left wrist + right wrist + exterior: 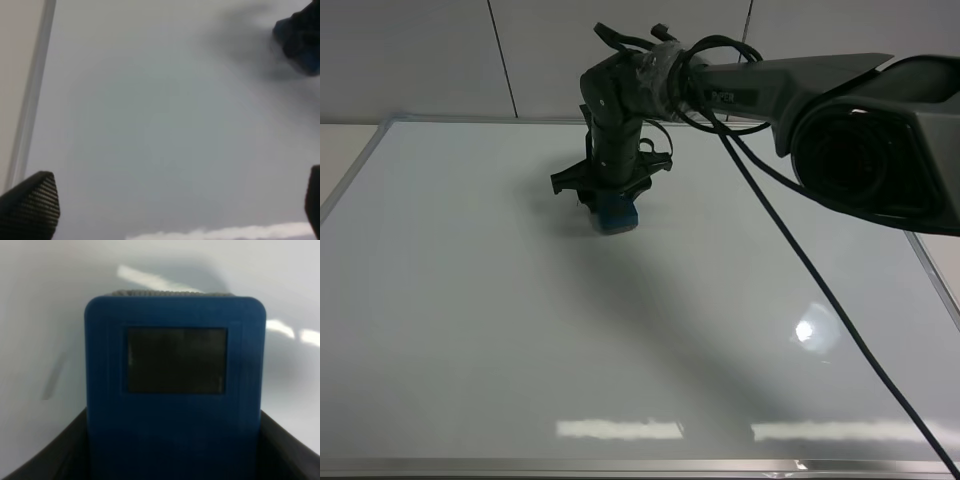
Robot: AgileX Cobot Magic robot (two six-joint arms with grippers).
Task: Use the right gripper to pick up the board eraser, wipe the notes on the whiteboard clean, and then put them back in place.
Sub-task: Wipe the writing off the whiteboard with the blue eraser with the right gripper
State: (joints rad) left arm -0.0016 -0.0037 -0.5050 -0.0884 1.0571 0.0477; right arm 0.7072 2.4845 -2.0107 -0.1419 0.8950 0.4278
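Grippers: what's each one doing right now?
Left gripper: open, holding nothing.
Right gripper: shut on the eraser.

No legible text, arm (pixel 800 85) marking blurred

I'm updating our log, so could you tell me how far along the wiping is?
Pickup is done: the right gripper holds the board eraser at the whiteboard. No notes show around it, so wiping looks nearly finished. Putting the eraser back remains.
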